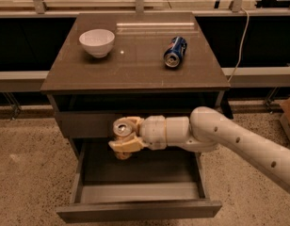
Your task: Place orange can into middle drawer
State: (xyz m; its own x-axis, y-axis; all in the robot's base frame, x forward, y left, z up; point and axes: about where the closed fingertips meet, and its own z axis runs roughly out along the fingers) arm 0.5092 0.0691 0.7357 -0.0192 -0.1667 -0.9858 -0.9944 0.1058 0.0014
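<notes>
Arm (239,138) in from 4 o'clock, forearm approx. level, wrist pointing 9 o'clock. Gripper (121,142) jaws clamped on orange can (122,127), top up, over rear of open middle drawer (135,192).

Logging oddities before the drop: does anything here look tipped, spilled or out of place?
The blue can lies on its side on the cabinet top, apart from the white bowl; no spill shows. The gripper holds the orange can above the open middle drawer.
</notes>
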